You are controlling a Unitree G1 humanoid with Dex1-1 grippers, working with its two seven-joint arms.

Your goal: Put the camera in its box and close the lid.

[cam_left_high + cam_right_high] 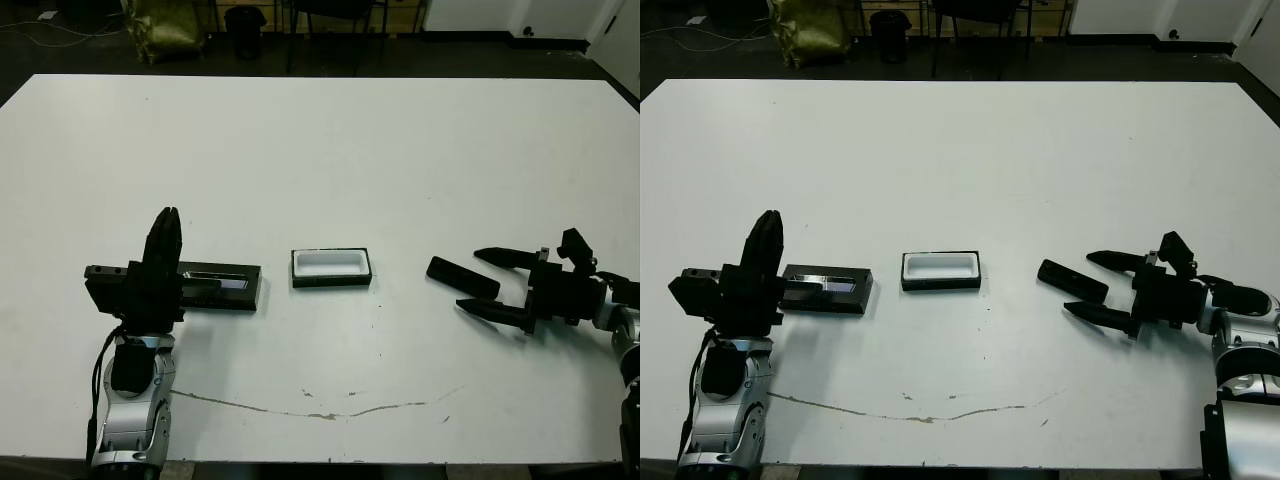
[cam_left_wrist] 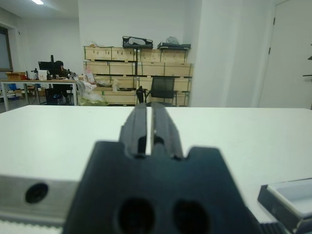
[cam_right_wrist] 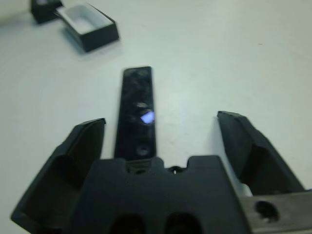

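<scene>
Well back from the table (image 1: 330, 150) front edge: box (image 1: 331, 267) at centre, open, empty; lid (image 1: 222, 285) left of it; camera (image 1: 462, 277) right, black with a small bluish glint. No readable writing. Right gripper (image 1: 492, 284) fingers spread, camera between them, untouched. Left gripper (image 1: 167, 232) fingers pressed together, upright over lid's left end

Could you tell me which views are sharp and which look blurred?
Head views: sharp, evenly lit, the box crisp. Right wrist view: soft throughout, the camera blurred with one bluish glint. Left wrist view: the left gripper close and soft, the far room clearer.
</scene>
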